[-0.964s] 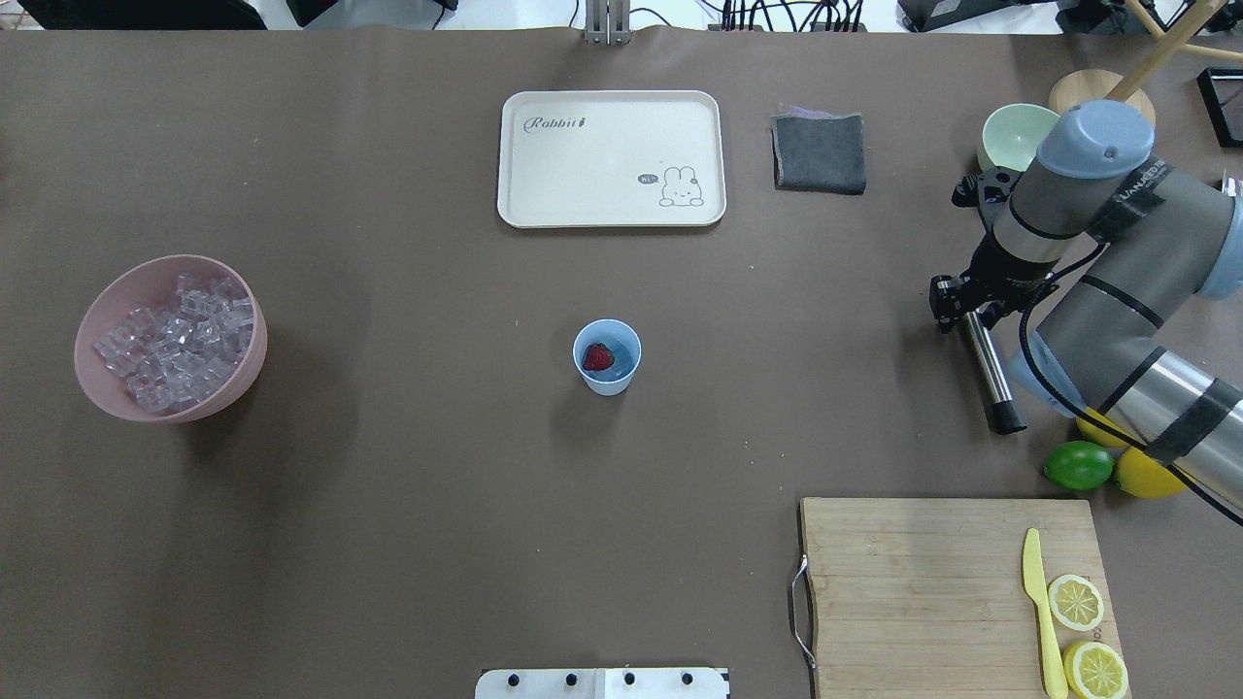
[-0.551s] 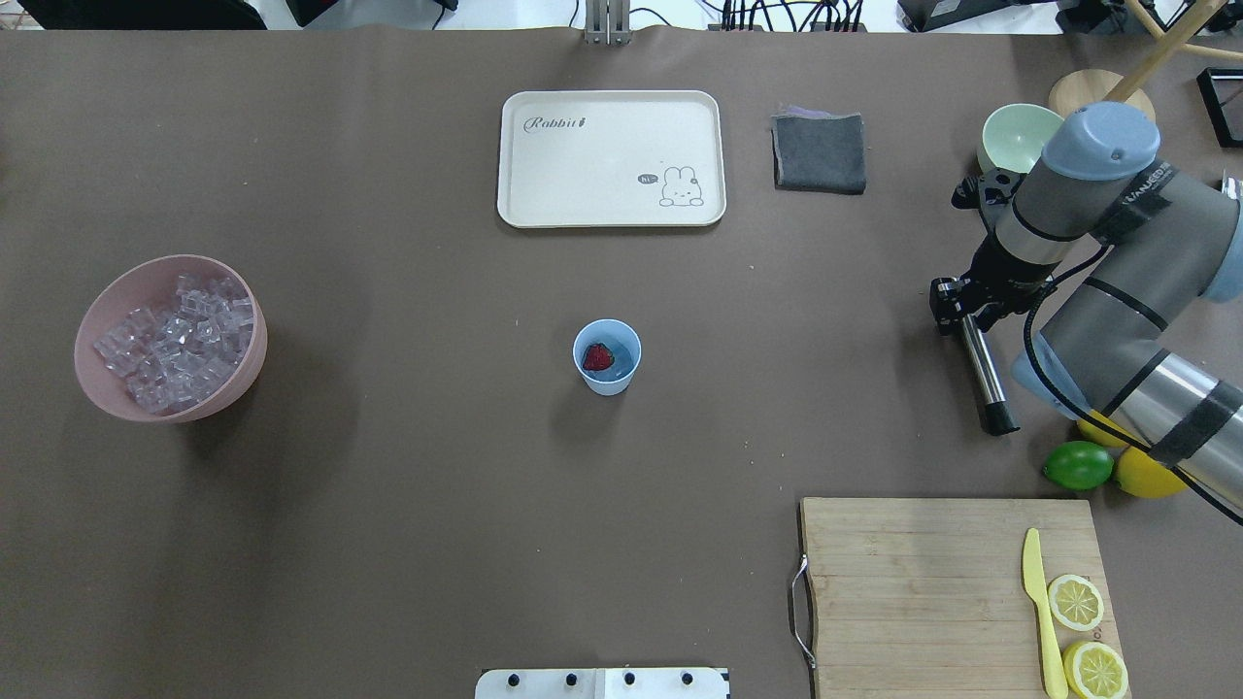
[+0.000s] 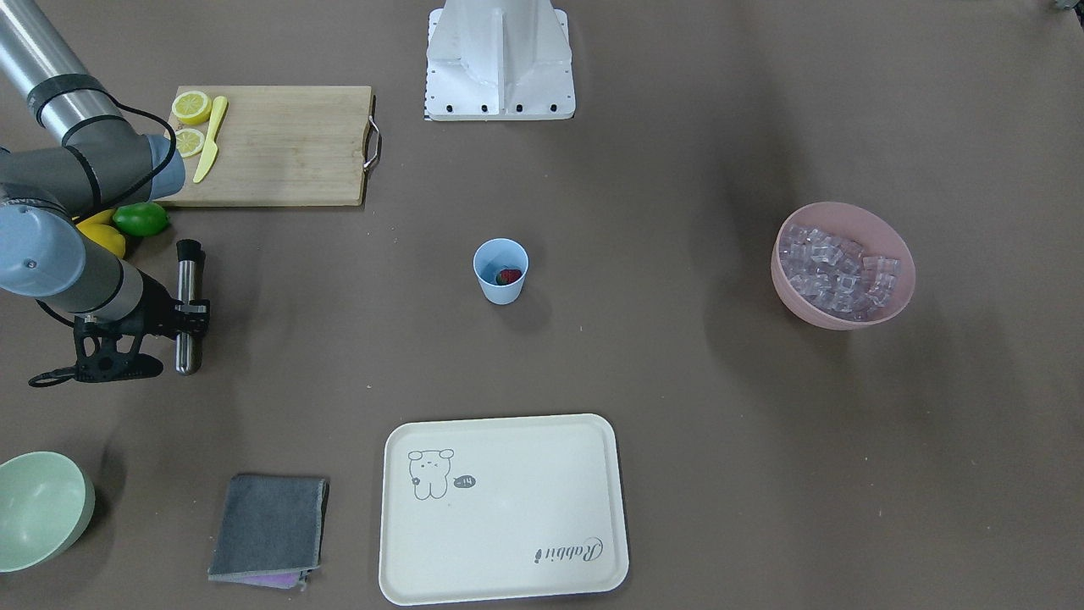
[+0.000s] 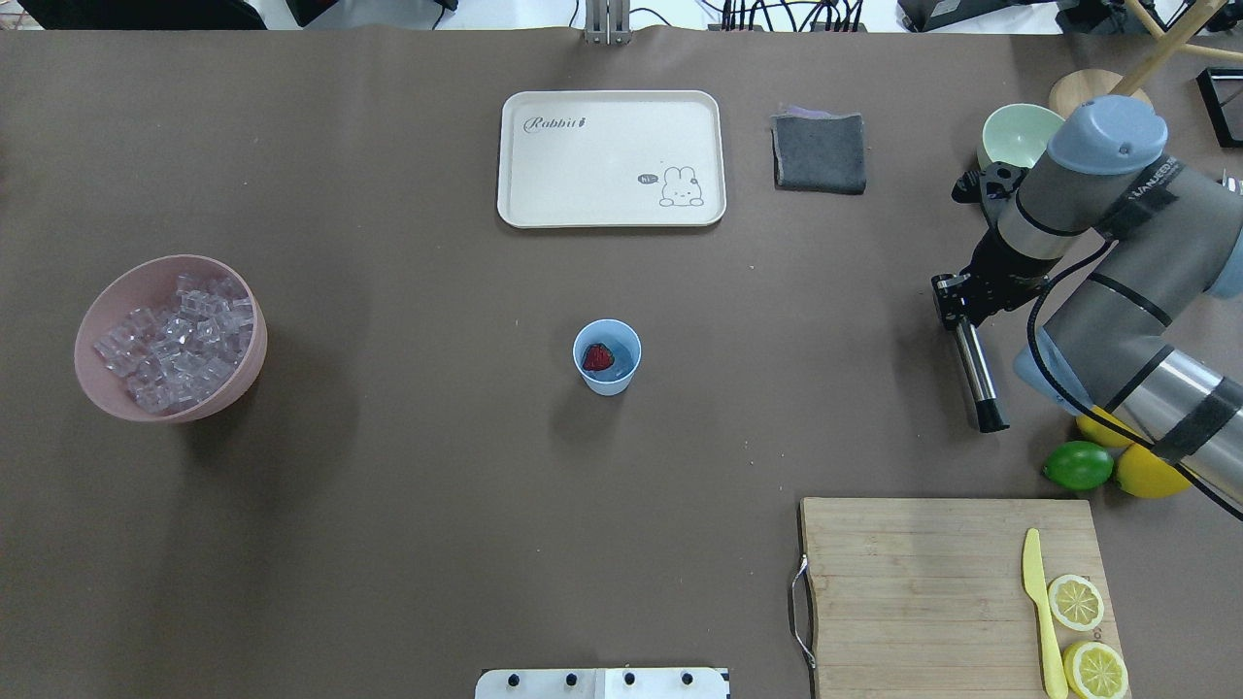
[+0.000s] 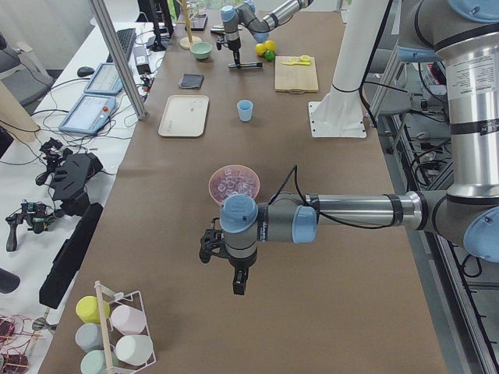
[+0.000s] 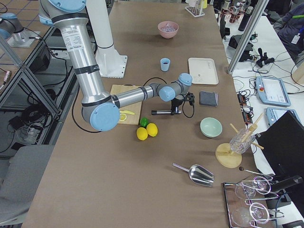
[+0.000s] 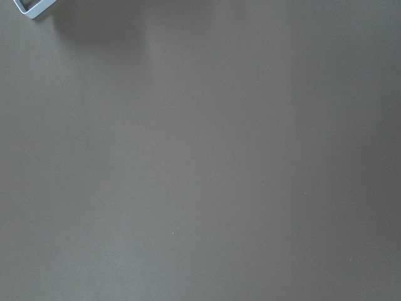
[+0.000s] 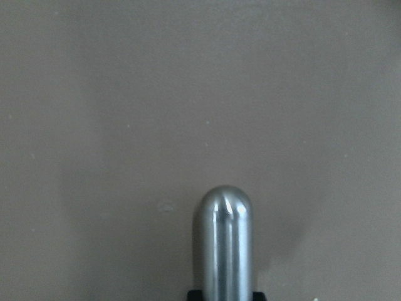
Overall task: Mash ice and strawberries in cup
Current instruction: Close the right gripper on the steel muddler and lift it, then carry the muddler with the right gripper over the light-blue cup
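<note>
**A:** What have your fingers got?

**B:** My right gripper (image 4: 958, 311) is clamped across the muddler (image 4: 975, 374). The grip is on the steel shaft, nearer its rounded end, and the black end points back toward my base. The rod lies about level, low over the table (image 4: 408, 505). Whether it touches, I can't tell.

**A:** How will things handle?

**B:** The muddler is stiff, smooth steel, so I judge it slick and fairly heavy. A firm squeeze on the shaft suits it, and it must be turned upright before it can press. The cup (image 4: 609, 383) is light plastic and would likely skid or tip under a push. The strawberry (image 4: 598, 358) is soft. Ice is hard and slippery and could jump out.

**A:** Where is all that?

**B:** The cup stands at mid-table, well apart from my gripper, with the strawberry at its bottom. A pale patch sits beside the berry, and I can't say whether it is ice. The ice (image 4: 180, 340) I'm sure of fills the pink bowl (image 4: 141, 280) at far left.

**A:** And your arms?

**B:** My right arm has its elbow bent and its wrist folded down, near the pale green bowl (image 4: 1010, 136). My left arm reaches out well above the brown cover, past the pink bowl. The left gripper (image 5: 238, 284) hangs downward, and I can't tell whether its fingers are apart.
</note>
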Controlling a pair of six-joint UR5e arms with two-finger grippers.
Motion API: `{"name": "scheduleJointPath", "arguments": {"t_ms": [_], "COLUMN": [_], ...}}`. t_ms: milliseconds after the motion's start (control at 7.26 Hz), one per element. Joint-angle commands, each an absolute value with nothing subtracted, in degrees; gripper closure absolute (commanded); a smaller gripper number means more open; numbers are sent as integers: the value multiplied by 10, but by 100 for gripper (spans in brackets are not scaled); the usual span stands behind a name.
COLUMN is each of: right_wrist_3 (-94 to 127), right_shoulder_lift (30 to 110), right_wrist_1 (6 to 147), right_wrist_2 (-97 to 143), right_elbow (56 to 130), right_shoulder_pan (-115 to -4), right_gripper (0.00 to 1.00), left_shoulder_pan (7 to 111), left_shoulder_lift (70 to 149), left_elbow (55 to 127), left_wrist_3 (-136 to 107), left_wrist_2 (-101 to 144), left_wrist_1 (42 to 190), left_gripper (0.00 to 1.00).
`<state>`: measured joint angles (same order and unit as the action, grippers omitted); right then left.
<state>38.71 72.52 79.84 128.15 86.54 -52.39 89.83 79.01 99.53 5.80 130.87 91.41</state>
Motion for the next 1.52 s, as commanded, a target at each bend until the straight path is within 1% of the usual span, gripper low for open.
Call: {"name": "scheduleJointPath", "arguments": {"t_ms": [0,275,413,551,826,964,1102,1240,1377], "right_wrist_3": [387,393,386,375,380,378,360,323,331], "right_shoulder_lift": [706,674,684,672,649,619,611,595,602], "right_wrist_1": [801,801,805,809,812,808,805,808,804], "right_wrist_2": [1282,1284,1280,1263,1227,1215,1183,1173,1166], "right_elbow": [886,892,901,904,943,952,981,991,1011], "right_shoulder_pan": [-532,-542,-547,-536,-501,-493,-468,-462,-461], "right_gripper": [100,100,100,100,100,100,100,100,100], "left_shoulder_pan": [898,897,897,897,897,897,897,897,897], "left_shoulder_lift": [790,790,790,790,790,790,789,789,789], "left_elbow": [991,991,991,991,991,990,987,981,981], "left_wrist_3": [58,57,56,56,56,56,56,56,56], "left_wrist_2": [1309,1310,1310,1310,1313,1314,1314,1314,1315], "left_wrist_1": [915,914,914,913,913,913,912,913,913], "left_gripper": [1,1,1,1,1,1,1,1,1]}}
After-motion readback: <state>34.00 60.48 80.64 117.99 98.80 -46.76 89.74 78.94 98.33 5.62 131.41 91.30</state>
